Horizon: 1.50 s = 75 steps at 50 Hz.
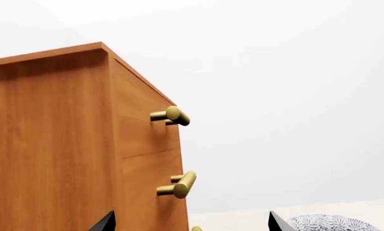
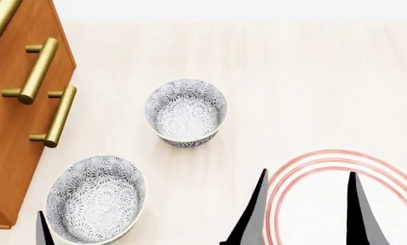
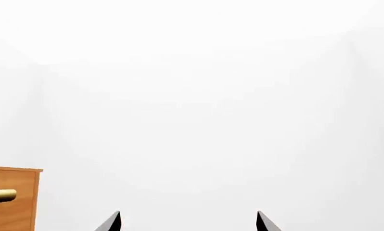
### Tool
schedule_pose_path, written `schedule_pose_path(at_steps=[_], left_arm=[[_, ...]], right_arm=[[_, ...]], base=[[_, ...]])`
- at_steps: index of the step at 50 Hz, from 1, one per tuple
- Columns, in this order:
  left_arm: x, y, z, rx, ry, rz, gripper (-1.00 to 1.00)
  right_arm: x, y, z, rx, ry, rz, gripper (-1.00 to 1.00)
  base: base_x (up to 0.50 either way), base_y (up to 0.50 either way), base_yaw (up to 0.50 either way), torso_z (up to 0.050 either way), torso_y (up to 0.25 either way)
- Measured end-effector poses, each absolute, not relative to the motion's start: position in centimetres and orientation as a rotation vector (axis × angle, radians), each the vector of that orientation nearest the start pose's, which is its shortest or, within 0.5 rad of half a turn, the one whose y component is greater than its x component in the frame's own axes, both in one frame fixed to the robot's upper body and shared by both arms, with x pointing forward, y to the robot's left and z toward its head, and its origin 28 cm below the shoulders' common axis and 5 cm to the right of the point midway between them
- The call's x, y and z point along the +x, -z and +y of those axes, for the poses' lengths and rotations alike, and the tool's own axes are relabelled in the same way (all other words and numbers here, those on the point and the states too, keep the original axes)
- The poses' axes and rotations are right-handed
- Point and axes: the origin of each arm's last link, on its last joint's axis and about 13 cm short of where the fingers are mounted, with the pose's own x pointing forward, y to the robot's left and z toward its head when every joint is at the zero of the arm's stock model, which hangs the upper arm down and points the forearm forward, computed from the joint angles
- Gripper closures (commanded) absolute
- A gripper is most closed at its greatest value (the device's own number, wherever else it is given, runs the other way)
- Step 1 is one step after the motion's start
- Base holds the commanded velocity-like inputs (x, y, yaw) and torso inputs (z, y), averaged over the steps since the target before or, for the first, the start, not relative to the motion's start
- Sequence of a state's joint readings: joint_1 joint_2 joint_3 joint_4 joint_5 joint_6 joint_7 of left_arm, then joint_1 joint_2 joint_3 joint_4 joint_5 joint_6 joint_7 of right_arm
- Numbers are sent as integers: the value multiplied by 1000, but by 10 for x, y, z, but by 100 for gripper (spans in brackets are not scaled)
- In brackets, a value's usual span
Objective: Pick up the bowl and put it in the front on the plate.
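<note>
Pale tabletop holds grey-blue floral bowl, red-ringed plate; right end effector released.

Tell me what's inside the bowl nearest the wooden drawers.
Nothing visible: the bowl shows only its grey-blue floral lining. Its nearest edge is cut off by the head view, and the left gripper's fingertip covers a sliver of rim.

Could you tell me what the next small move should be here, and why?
Probably lower the open left gripper onto the near bowl, since one fingertip shows at its near-left rim. The right gripper, also open and empty, hovers over the plate, and that bowl lies nearer the left arm than the far bowl.
</note>
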<state>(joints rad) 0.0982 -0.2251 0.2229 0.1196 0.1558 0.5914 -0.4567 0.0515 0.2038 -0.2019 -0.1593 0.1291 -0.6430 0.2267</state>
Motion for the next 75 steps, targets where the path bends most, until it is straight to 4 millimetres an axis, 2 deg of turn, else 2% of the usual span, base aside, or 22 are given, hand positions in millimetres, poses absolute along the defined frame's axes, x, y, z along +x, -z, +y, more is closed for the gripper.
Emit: schedule_pose_path(at_steps=[20,26,34,43,54,63,75], left_arm=[[181,-51,201,121,-74,-619,-100],[182,-51,201,119,-77,-612,-100],[184,-51,202,115,-86,-603,-100],[185,-52,203,111,-93,-593,-100],[186,-51,203,107,-96,-581,-100],[186,-51,203,107,-96,-575,-100],[186,-50,203,106,-94,-569,-100]], right_arm=[[330,-198,-93,50,-115,-477,-100],[358,-225,-91,68,-119,-387,-100],[385,-245,-88,137,-95,-257,-100],[409,-257,-84,196,-68,-134,-100],[427,-255,-73,259,-57,6,-100],[433,-247,-64,290,-47,82,-100],[434,-236,-67,319,10,140,-100]], base=[[0,0,0,0,0],[0,0,0,0,0],[0,0,0,0,0],[0,0,0,0,0],[0,0,0,0,0],[0,0,0,0,0],[0,0,0,0,0]])
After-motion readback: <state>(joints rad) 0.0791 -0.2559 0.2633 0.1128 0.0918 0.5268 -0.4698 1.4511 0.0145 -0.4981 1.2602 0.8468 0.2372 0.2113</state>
